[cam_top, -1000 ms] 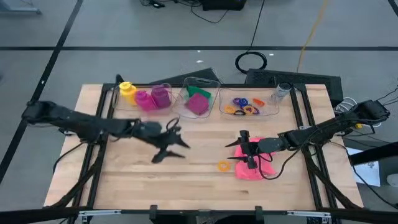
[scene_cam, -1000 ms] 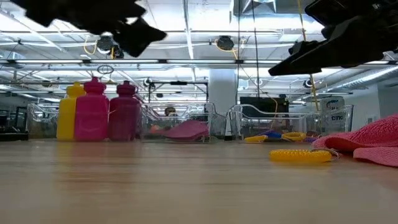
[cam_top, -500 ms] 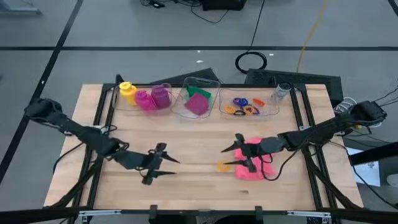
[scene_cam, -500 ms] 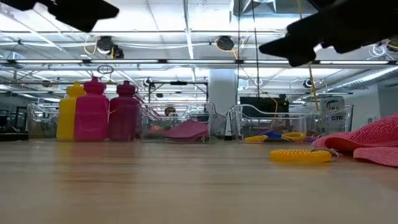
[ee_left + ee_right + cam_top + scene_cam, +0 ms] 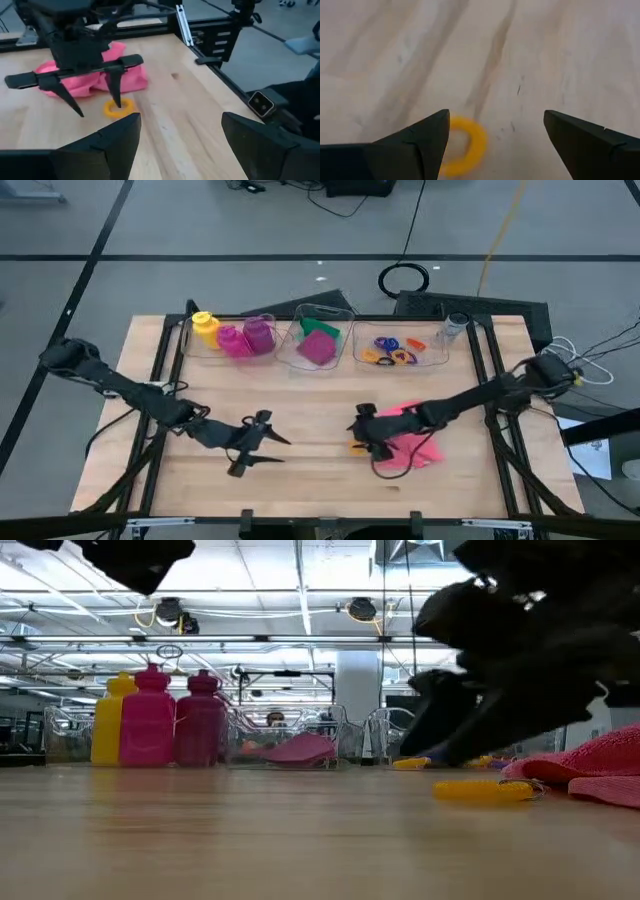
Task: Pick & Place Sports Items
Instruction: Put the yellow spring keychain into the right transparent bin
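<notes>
Fingers spread wide, my right gripper straddles the yellow ring lying on the table just beside the pink cloth, while my left gripper hovers open and empty nearby.

We see a wooden worktop: three clear bins along far edge, pink cloth and yellow ring right of centre.

We see a light wooden table with three clear plastic bins lined along its twelve o'clock edge, a black coiled cable on the grey floor beyond.
</notes>
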`<state>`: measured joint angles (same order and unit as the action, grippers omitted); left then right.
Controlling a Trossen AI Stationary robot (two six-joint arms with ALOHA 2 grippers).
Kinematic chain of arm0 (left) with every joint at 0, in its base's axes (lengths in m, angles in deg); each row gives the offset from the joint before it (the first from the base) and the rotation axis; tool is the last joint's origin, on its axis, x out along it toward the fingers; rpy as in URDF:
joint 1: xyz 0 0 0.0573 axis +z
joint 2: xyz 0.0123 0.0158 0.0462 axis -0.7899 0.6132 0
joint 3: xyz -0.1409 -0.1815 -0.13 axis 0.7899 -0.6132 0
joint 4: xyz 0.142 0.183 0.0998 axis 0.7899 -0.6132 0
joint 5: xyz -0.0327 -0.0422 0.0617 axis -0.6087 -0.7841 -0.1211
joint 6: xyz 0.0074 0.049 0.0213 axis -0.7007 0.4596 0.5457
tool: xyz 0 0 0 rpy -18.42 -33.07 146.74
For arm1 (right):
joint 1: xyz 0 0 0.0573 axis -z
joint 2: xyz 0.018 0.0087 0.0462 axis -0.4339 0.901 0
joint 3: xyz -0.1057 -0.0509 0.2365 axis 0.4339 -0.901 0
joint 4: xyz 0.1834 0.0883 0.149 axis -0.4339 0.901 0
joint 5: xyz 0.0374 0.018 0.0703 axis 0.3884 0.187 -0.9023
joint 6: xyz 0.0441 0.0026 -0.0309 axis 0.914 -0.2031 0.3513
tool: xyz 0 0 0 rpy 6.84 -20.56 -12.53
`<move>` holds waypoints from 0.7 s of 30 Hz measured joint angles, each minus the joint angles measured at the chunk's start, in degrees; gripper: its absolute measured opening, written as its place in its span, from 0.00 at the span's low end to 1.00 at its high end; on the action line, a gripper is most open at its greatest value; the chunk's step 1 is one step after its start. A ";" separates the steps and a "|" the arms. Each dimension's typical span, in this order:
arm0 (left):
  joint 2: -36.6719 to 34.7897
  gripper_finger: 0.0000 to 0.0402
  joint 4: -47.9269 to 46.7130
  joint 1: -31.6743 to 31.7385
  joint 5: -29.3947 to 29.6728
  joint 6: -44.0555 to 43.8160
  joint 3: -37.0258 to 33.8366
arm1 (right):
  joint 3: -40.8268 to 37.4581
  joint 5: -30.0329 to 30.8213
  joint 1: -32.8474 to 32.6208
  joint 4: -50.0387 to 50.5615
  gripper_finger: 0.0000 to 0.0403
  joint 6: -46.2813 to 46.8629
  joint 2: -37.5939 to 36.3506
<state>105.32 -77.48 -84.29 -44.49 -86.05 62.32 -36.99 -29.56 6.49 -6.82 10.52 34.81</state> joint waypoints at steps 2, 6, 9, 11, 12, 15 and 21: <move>0.00 0.59 -1.02 0.12 -0.12 -0.04 0.00 | 1.55 0.00 0.34 2.33 0.60 -0.67 1.57; 0.02 0.59 -2.03 0.21 -0.12 -0.03 -0.02 | 2.81 0.04 0.48 6.07 0.60 -1.28 2.55; 0.02 0.59 -2.08 0.21 -0.10 0.13 -0.02 | 2.94 0.34 0.48 7.94 0.60 -1.43 2.55; 0.02 0.59 -2.08 0.21 -0.10 0.22 -0.02 | 2.96 0.36 0.48 8.76 0.58 -1.48 2.54; 0.02 0.59 -2.08 0.21 -0.10 0.24 -0.02 | 2.96 0.38 0.48 9.17 0.56 -1.48 2.48; 0.02 0.59 -2.08 0.21 -0.10 0.26 -0.02 | 2.96 0.33 0.55 10.00 0.47 -1.45 2.48; 0.02 0.59 -2.20 0.21 -0.10 0.30 -0.02 | 2.96 -0.25 1.26 11.97 0.22 0.09 2.46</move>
<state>105.34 -79.68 -84.08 -44.59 -85.74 62.30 -34.03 -29.81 7.75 5.15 10.60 37.27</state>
